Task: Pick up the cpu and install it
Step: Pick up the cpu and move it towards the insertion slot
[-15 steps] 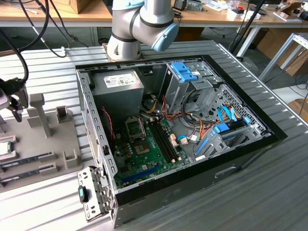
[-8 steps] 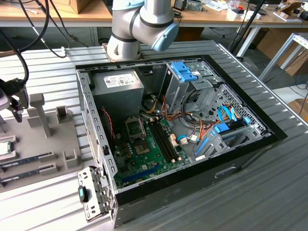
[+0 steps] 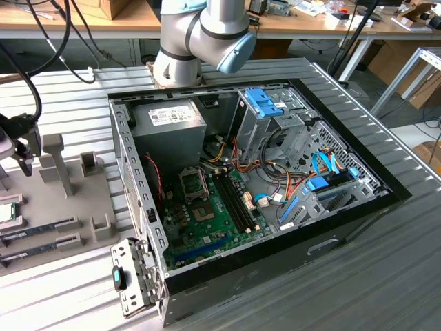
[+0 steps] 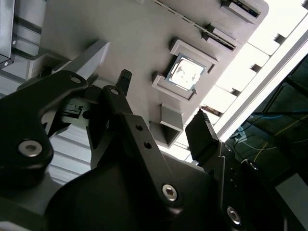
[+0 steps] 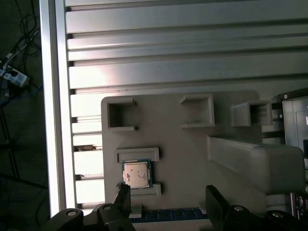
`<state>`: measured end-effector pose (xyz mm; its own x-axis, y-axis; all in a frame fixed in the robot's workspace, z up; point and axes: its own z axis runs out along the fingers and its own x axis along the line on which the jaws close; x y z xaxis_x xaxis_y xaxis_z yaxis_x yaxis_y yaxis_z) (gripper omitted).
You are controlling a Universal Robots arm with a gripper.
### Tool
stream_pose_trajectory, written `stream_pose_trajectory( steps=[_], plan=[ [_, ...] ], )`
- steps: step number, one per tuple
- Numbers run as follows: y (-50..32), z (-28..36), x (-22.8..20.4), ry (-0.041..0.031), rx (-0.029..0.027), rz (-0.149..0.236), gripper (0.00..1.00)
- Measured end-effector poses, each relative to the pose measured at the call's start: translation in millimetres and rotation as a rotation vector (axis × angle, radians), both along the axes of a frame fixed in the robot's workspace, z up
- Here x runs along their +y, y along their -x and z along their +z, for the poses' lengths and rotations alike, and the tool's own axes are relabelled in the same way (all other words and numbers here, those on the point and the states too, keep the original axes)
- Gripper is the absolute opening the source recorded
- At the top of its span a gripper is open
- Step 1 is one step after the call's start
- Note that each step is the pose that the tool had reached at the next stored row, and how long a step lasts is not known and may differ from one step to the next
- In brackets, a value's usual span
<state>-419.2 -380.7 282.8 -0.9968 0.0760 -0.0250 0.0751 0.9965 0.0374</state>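
Grey plastic makes up the tray point(image 3: 83, 196) that lies on the ribbed metal table point(image 3: 386, 276). It is to the exterior view's left of the big open computer case point(image 3: 275, 272).

The cpu point(image 3: 6, 212) sits on this tray, right at the exterior view's left edge. It lies flat in its own little holder, with a raised grey frame on two of its sides. In the first wrist view the cpu point(image 5: 136, 173) has a shiny silver top and a thin green rim. In the second wrist view the cpu point(image 4: 185, 72) glints in the light.

The gripper point(image 3: 24, 162) hangs in the air over the tray, close to the cpu. Its two black fingers point(image 4: 202, 134) are spread wide apart, and nothing is between them. In the first wrist view the gripper point(image 5: 167, 195) is near the chip, and one fingertip looks just beside the chip's corner. It does not look like it is touching the chip.

Two long thin memory sticks point(image 3: 38, 231) lie on the tray near the cpu.

Inside the case is a green motherboard point(image 3: 207, 227). On it is an empty socket point(image 3: 193, 183) with a metal frame. The robot arm's base point(image 3: 200, 41) stands behind the case.
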Motion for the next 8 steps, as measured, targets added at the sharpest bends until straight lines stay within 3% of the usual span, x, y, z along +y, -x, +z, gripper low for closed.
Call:
stream_pose_trajectory(
  steps=[8],
  plan=[
    [0.0, -1.4, 0.0, 0.0, 0.0, 0.0, 0.72]
  ],
)
